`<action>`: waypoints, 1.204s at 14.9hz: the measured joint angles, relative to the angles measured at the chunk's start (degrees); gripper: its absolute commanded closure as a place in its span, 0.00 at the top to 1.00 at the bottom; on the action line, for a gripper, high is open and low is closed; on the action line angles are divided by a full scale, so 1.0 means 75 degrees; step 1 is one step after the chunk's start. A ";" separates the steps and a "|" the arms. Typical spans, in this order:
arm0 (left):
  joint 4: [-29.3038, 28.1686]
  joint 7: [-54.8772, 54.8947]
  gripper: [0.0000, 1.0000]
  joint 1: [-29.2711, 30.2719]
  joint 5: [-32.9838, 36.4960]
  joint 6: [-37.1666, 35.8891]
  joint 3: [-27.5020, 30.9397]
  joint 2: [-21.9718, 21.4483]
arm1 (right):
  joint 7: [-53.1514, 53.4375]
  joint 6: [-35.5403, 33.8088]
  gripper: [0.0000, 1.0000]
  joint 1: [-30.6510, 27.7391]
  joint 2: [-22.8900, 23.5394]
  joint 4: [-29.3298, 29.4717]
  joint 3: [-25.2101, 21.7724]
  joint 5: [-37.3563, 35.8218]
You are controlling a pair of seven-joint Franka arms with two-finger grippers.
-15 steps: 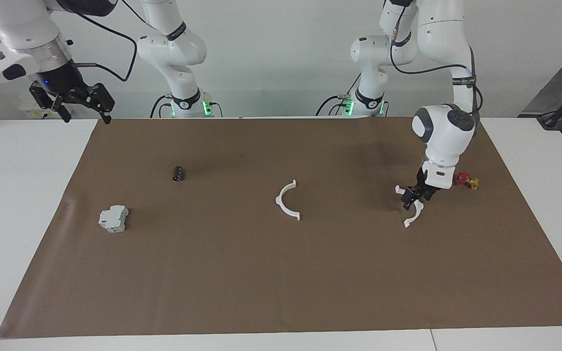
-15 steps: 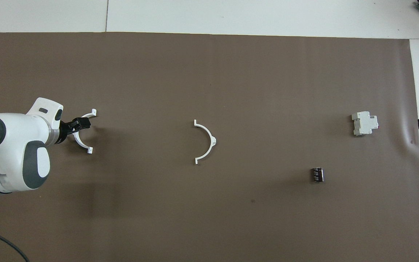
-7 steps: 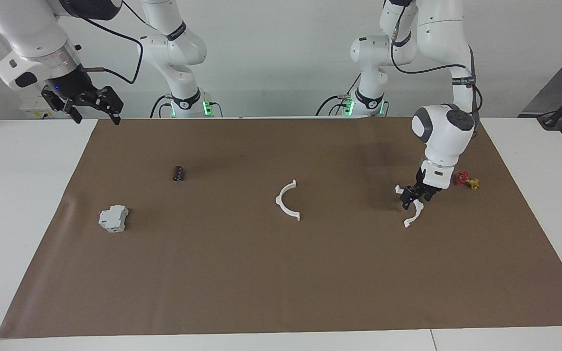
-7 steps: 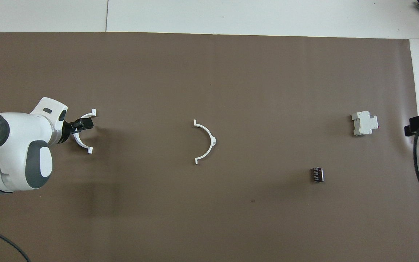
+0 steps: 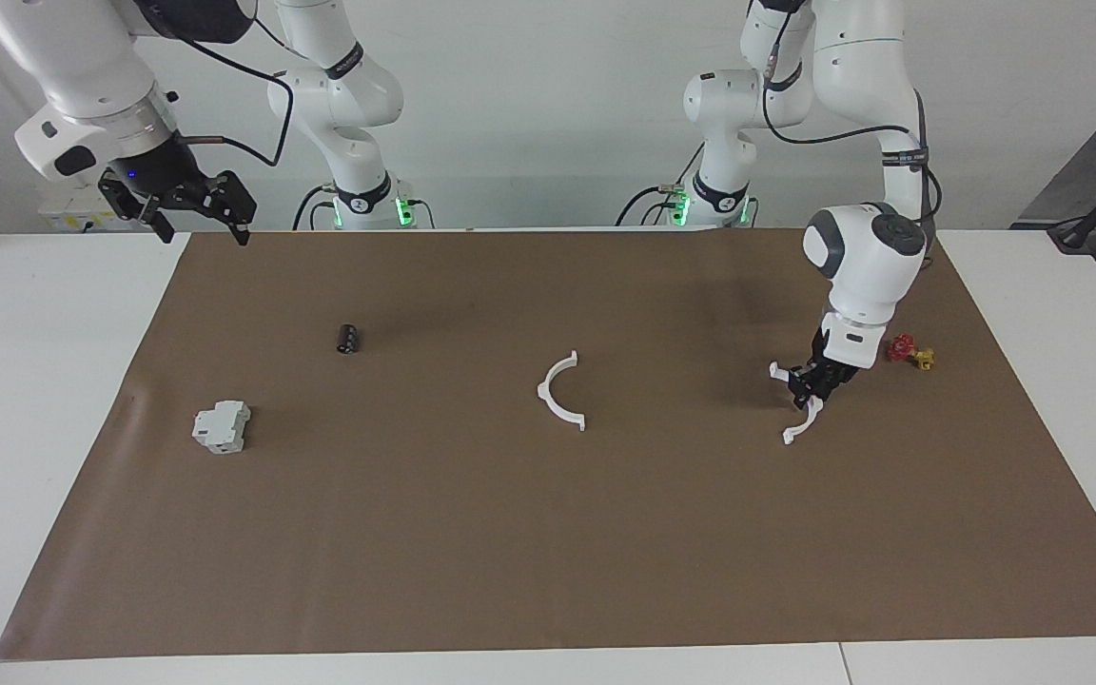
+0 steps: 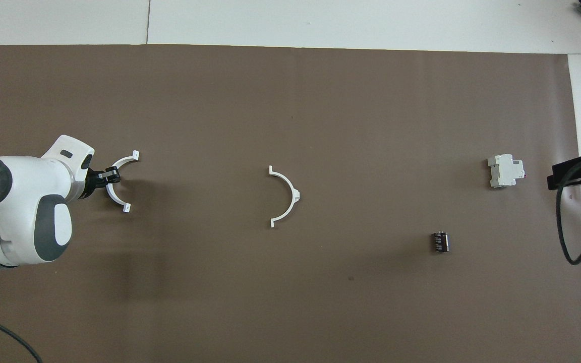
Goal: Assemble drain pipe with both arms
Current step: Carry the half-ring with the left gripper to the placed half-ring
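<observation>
The drain pipe lies in two thin white half-rings on the brown mat. One half-ring rests alone at the mat's middle. The other half-ring lies toward the left arm's end of the table. My left gripper is down at the mat and shut on the middle of that half-ring's arc. My right gripper hangs open and empty in the air over the mat's edge at the right arm's end. Only its black edge shows in the overhead view.
A light-grey boxy block and a small black cylinder lie toward the right arm's end. A small red-and-yellow part sits beside the left arm's wrist. White table borders the mat.
My left gripper's fingers have closed on the half-ring, which shifted slightly. My right gripper has come lower and moved toward the mat.
</observation>
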 measured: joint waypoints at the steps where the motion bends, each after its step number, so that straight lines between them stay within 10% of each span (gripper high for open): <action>1: 0.0007 0.0114 0.00 0.0003 0.0000 -0.0029 0.0014 0.0000 | 0.0056 0.0001 1.00 0.0012 -0.0005 -0.0003 0.0004 0.0005; 9: 0.1747 -0.0513 0.00 -0.0545 0.0087 -0.2640 -0.0049 -0.0091 | 0.0289 0.0006 1.00 0.0015 -0.0075 -0.0059 0.0008 0.0011; 18: 0.1523 -0.4597 0.00 -0.3434 0.0592 -0.1665 -0.0156 0.0060 | 0.0290 0.0006 1.00 -0.0014 -0.0078 -0.0059 -0.0008 0.0011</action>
